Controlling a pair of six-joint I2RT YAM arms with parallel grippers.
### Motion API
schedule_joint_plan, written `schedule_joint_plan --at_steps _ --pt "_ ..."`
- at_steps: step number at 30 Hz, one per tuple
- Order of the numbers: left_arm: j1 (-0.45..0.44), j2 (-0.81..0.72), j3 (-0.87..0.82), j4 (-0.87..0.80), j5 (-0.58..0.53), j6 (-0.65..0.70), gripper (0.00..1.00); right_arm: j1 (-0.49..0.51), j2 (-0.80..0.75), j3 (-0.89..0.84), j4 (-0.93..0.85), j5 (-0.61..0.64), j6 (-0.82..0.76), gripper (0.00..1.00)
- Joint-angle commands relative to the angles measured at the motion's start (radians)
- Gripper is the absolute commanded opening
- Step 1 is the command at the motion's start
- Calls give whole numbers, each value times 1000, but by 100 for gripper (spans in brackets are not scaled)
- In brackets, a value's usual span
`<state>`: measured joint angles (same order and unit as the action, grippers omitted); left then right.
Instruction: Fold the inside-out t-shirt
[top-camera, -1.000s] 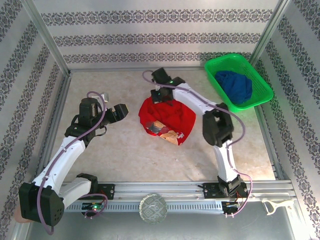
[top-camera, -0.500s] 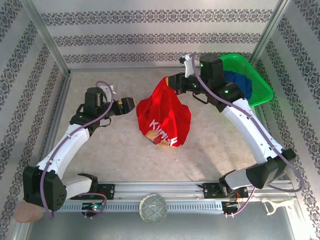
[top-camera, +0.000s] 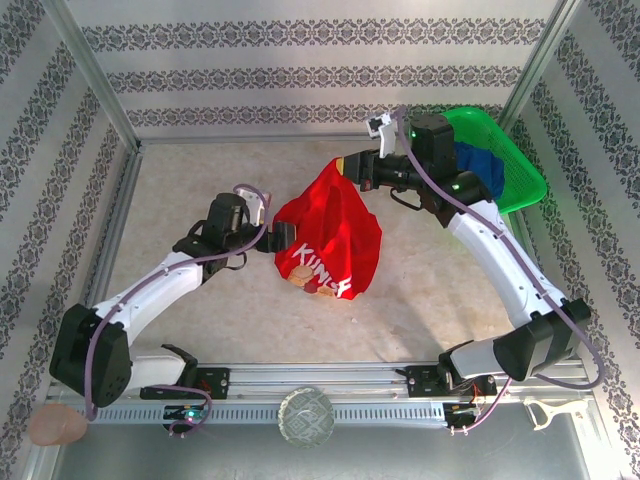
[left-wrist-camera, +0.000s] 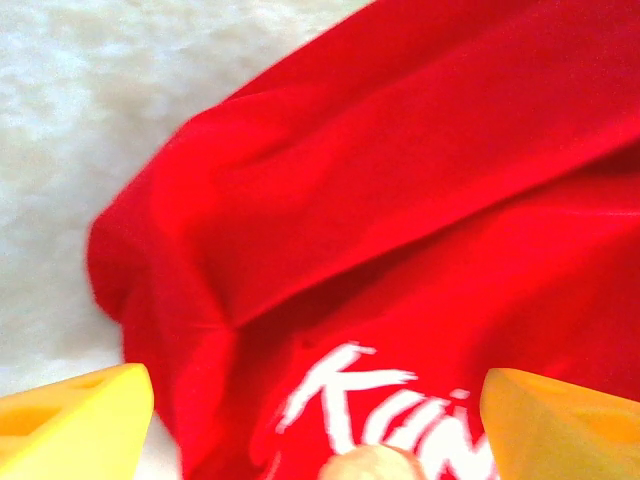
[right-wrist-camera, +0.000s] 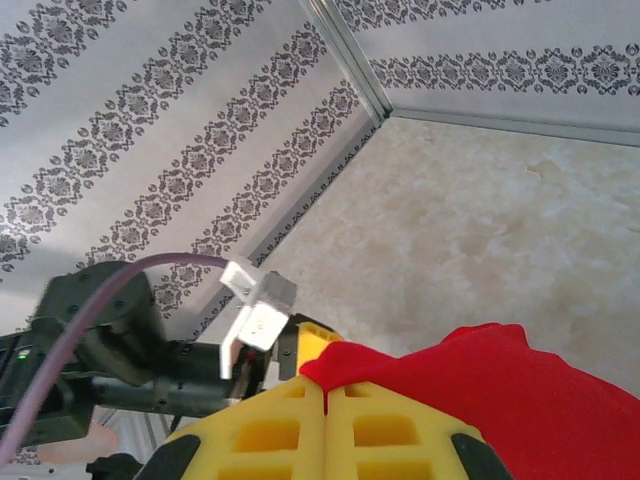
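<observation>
Hanging t-shirt (top-camera: 335, 225) pinched by closed right fingers (right-wrist-camera: 312, 405); spread left fingers (top-camera: 285, 238) seemingly straddle its edge.

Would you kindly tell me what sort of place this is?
Likely a robot lab's enclosed test cell: a table boxed in by patterned panels, an aluminium mounting rail along its near edge, and a green laundry basket.

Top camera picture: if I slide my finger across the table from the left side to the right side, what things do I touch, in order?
Left gripper, open → red t-shirt, held up by the shut right gripper → green basket with a dark blue garment inside.
</observation>
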<state>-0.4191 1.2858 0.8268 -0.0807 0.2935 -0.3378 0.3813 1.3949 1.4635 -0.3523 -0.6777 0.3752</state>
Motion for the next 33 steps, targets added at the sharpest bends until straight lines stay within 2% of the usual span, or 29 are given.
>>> schedule_joint_plan --at_steps 1,17,20,23,24,26,28,30,31,33 --pt "-5 37 4 53 -119 60 85 -16 -36 4 59 -44 22 0" --pt "-5 331 197 67 -142 126 83 -18 -49 2 84 -77 50 0" --pt "-4 357 236 48 -166 147 78 -21 -57 -9 82 -77 48 0" --pt "-2 363 257 44 -172 166 63 -23 -61 -23 87 -76 50 0" --pt "-2 367 262 48 -156 175 62 -25 -61 -27 90 -76 50 0" --pt "-4 377 274 61 -108 190 67 -25 -57 -33 99 -79 56 0" --pt "-7 380 263 114 -40 198 78 -25 -52 -38 112 -84 65 0" --pt "-16 390 252 165 37 202 84 -25 -47 -40 119 -83 70 0" --pt "-23 400 249 190 79 208 91 -25 -44 -40 120 -83 69 0" --pt "-41 432 265 210 141 212 94 -32 -38 -41 126 -82 75 0"
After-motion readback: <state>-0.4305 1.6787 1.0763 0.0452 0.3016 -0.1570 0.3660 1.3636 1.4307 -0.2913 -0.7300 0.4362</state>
